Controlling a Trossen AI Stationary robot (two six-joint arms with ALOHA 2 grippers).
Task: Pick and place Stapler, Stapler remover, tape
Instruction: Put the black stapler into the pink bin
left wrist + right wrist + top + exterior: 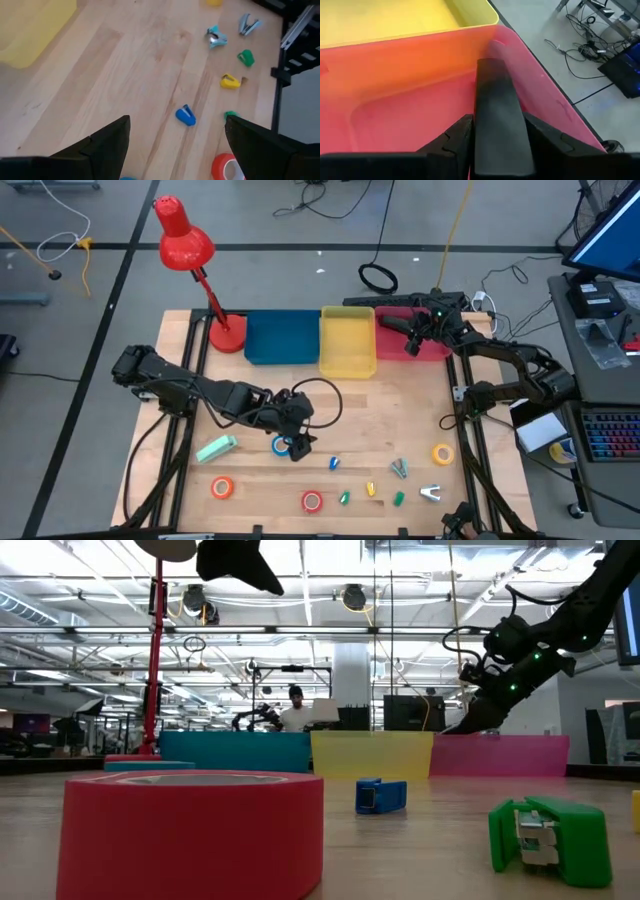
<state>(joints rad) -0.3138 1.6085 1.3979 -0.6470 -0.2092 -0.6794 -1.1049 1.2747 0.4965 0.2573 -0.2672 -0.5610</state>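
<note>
- At the upper right of the high view, the right gripper [411,340] hangs over the pink bin [436,348], fingers clenched on a dark stapler [496,115].
- Lower centre, the left gripper [296,446] sits over the blue tape roll [279,445], fingers spread wide, grasping nothing.
- Along the bottom: orange roll [222,487], red roll [312,501], yellow roll [442,453] at right.
- Silver staple remover [431,493] lies lower right.
- No readable writing anywhere.

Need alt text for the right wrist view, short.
The right gripper holds a dark stapler between its fingers, just over the pink bin. The yellow bin sits alongside it, with grey floor and cables beyond the table.
</note>
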